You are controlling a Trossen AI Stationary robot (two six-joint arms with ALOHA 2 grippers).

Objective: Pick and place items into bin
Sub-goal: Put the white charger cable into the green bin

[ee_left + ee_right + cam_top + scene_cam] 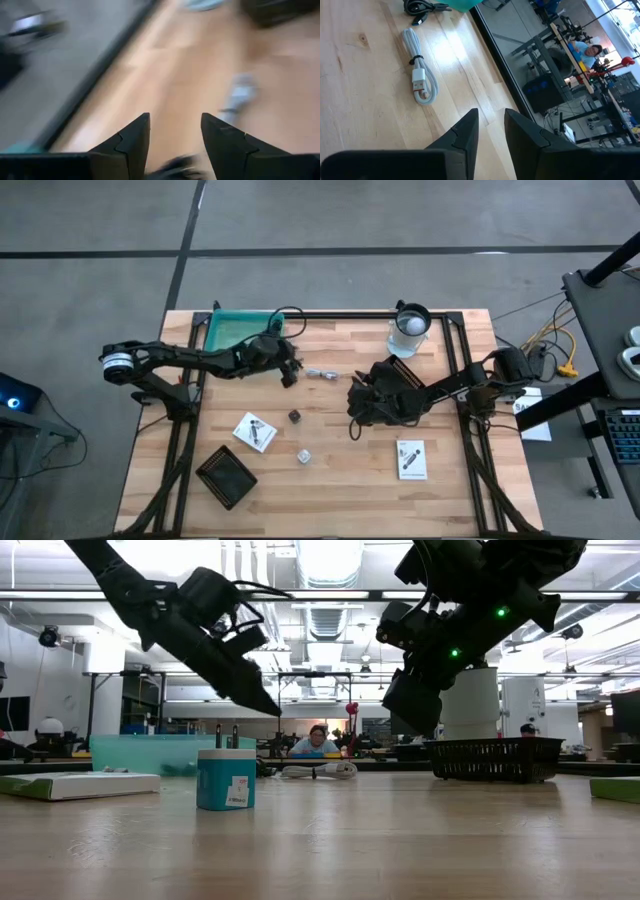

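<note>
My left gripper (291,373) hovers open beside the teal bin (232,330), above bare wood (170,107); its wrist view is blurred. My right gripper (354,408) hangs mid-table, its fingers a narrow gap apart (491,127), holding nothing. Between the two lies a coiled white cable (320,375) (420,75). A black cable (420,7) lies at the bin's corner. A dark cube (295,416), a white cube (303,455) and two white printed packets (255,431) (411,458) rest flat on the table. In the low view both arms are raised off the tabletop.
A clear cup with a white ball (410,328) stands near the far edge. A black square tray (226,476) sits near the near-left corner. Black frame rails (455,350) run along the table's sides. A person (318,743) sits in the room beyond.
</note>
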